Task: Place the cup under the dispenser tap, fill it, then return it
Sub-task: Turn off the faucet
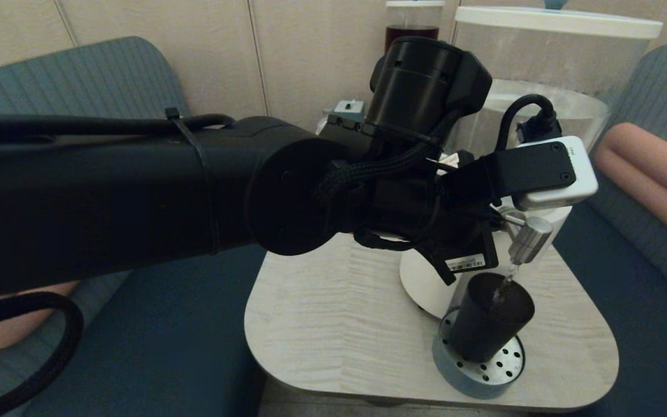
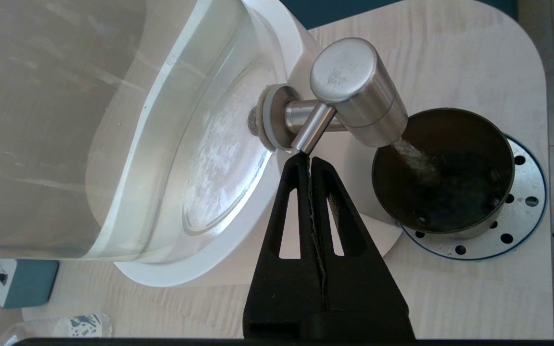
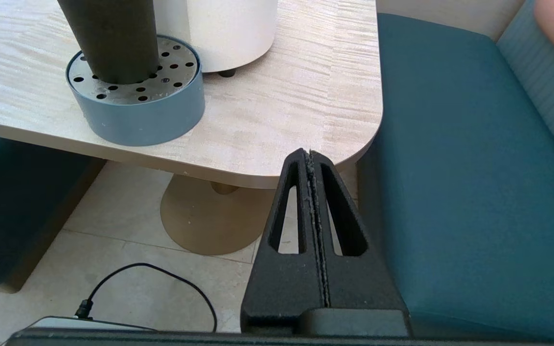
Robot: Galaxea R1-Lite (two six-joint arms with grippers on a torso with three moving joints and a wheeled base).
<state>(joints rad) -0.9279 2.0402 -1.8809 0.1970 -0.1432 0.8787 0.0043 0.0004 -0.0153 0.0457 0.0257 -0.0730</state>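
Left wrist view shows the left gripper (image 2: 308,161) clenched with nothing between its fingers, tips pressed against the lever of the dispenser tap (image 2: 356,91), from which a stream falls into the cup (image 2: 443,173) standing on the perforated drip tray (image 2: 522,211). The right gripper (image 3: 310,156) hangs clenched and empty off the table (image 3: 282,96) edge, well apart from the work. Risk, as a judgement: the stream lands well inside the cup, but a hard nudge to the cup could spill water, and holding the lever too long overfills it.
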